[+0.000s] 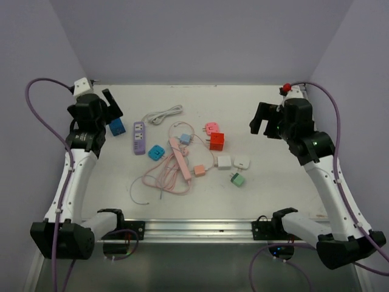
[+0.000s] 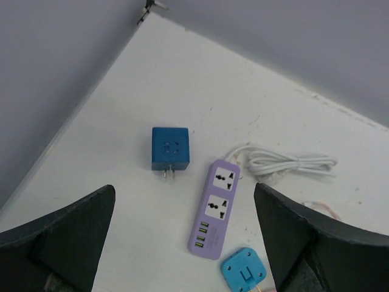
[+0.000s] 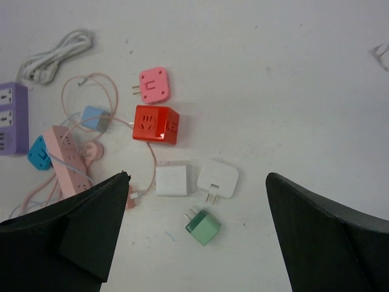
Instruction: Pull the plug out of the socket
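Note:
A pink power strip (image 1: 180, 164) lies mid-table amid its coiled pink cord; it also shows in the right wrist view (image 3: 64, 159). A light-blue plug (image 1: 185, 139) (image 3: 95, 117) sits against the strip's far end; I cannot tell whether it is seated in it. My left gripper (image 1: 112, 104) (image 2: 182, 243) is open and empty, held high over the far left, above a purple power strip (image 2: 216, 207). My right gripper (image 1: 265, 123) (image 3: 194, 237) is open and empty, high over the right side, above the loose adapters.
A dark-blue cube adapter (image 2: 169, 148), a cyan flat plug (image 2: 244, 271) and a coiled white cable (image 2: 292, 164) lie at the left. A pink flat plug (image 3: 154, 84), a red cube socket (image 3: 156, 124), two white adapters (image 3: 172, 180) (image 3: 217, 178) and a green adapter (image 3: 203, 227) lie right of centre.

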### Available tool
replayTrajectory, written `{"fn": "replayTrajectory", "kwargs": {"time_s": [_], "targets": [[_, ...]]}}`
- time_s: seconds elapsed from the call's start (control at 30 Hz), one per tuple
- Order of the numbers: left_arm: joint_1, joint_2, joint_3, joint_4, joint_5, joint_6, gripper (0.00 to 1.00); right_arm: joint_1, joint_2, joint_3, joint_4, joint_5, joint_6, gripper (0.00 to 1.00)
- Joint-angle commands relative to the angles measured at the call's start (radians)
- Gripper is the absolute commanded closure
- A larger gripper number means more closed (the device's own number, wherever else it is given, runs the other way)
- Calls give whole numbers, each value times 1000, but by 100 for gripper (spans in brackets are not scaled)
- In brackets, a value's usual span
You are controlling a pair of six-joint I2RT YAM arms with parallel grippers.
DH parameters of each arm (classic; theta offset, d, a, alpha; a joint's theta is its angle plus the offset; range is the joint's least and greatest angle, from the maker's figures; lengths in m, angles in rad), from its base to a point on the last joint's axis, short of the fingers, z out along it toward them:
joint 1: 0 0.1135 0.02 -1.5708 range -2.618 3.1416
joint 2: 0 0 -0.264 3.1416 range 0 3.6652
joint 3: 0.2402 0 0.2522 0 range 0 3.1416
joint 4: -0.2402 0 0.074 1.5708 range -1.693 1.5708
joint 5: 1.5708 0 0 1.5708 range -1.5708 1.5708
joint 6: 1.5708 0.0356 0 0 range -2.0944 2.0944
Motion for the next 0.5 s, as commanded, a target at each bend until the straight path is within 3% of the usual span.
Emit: {"fn": "replayTrajectory", "kwargs": {"time_s": [0.0, 0.27, 0.47], "targets": [[5, -89, 178, -106, 10, 73, 1, -3, -84, 104, -48, 159, -67, 1], [-12, -190, 437, -223, 30, 155, 0, 6, -179, 220, -55, 412, -174, 1], [-30, -225, 594, -262, -41, 182, 0, 43, -178, 316, -80, 475, -200, 1]]}}
